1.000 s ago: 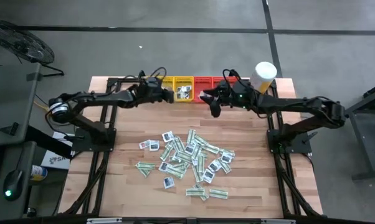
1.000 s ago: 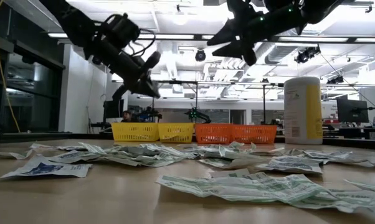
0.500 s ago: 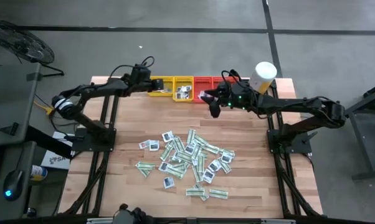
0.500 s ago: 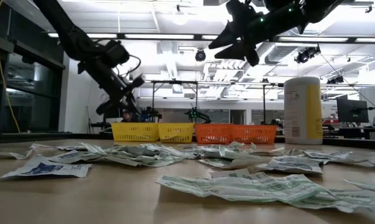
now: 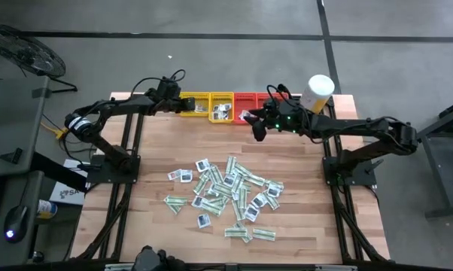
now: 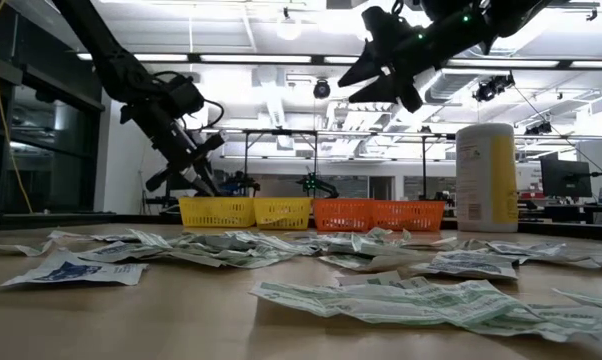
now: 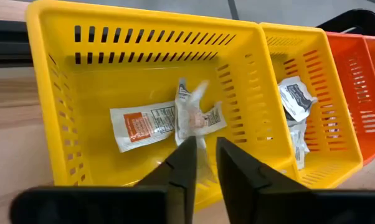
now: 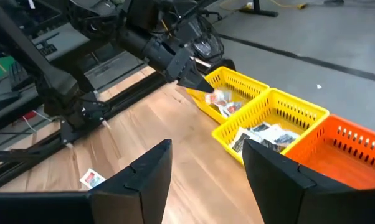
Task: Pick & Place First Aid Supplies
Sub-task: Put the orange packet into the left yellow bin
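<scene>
Up top we only see the left gripper over the outermost yellow slotted plastic tray. Its wrist cam shows fingers slightly parted, a crumpled clear packet just beyond the tips inside. Right gripper hangs wide open, empty.

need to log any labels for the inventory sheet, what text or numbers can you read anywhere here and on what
None reads clearly.
Orange-and-white packet in the end yellow tray: printed lines, too blurred to read.
Dark-centred packets in the next yellow tray: print too small.
White-and-yellow canister: block of small print, unreadable.
Green-and-white strips on the table: lettering blurred.
</scene>
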Robot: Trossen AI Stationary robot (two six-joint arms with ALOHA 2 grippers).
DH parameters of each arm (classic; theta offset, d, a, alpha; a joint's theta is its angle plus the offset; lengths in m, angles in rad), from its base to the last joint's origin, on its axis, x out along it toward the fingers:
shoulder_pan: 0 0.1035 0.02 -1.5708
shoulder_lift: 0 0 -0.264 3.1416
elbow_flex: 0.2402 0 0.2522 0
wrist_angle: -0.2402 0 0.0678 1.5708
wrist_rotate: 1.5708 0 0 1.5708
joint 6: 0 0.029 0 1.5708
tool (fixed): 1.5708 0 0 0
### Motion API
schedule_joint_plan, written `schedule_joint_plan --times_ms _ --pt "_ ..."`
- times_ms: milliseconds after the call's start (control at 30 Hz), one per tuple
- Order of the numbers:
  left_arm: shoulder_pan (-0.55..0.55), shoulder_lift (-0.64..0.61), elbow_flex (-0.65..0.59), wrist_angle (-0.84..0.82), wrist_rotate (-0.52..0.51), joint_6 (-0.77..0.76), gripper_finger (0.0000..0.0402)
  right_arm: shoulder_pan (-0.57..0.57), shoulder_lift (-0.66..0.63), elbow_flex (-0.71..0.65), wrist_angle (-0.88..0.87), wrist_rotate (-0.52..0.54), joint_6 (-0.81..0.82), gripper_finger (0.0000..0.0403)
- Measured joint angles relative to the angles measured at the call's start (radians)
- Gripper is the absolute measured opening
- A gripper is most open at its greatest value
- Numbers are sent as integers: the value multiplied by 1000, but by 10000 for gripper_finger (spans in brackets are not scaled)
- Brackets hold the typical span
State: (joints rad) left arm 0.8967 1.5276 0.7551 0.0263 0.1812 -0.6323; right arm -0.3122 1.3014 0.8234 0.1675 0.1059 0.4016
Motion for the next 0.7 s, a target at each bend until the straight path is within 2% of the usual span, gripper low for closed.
schedule_joint_plan --times_ms 200,367,533,700 --pt "0 -10 0 1 21 14 108 3 0 0 -10 0 17 189" --pt "0 -67 0 -33 81 88 114 3 0 0 -44 -4 17 189" --pt "0 -185 0 -193 87 208 114 3 0 0 -87 -26 17 189" --pt "-41 -328 0 -431 48 318 114 4 0 0 -122 -53 17 188"
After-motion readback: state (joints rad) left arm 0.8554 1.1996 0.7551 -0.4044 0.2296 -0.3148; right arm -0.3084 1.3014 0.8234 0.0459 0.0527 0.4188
